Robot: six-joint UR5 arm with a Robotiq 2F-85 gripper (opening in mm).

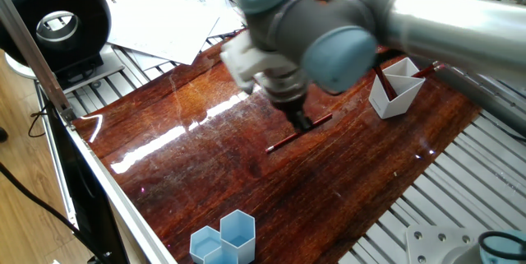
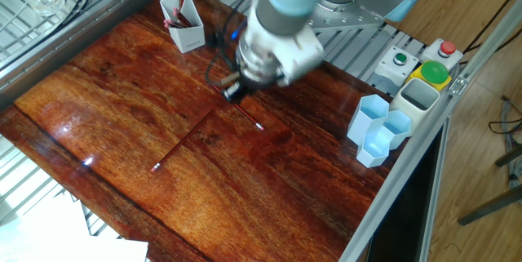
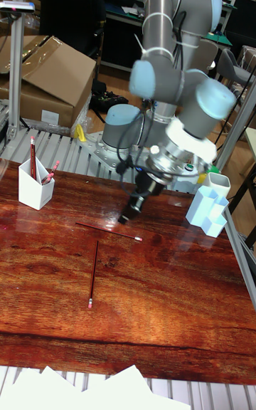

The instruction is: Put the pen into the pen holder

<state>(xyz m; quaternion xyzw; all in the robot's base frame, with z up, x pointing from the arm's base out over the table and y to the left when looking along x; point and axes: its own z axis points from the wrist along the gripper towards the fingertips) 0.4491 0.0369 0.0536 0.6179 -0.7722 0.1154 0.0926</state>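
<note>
now tilted, gripper (image 3: 128, 215) hovers just above pen (image 3: 108, 230).

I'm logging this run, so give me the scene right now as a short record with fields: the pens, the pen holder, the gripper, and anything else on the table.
pens on table: two red pens, lying flat and apart on the wooden table
pen holder: white angular cup near a table corner, upright, already holding pens
gripper: gripper pointing down above the pens, motion-blurred; open or shut unclear, nothing seen in it
other items: light blue hexagonal cups at the table edge
task state: both loose pens not yet picked up
</note>
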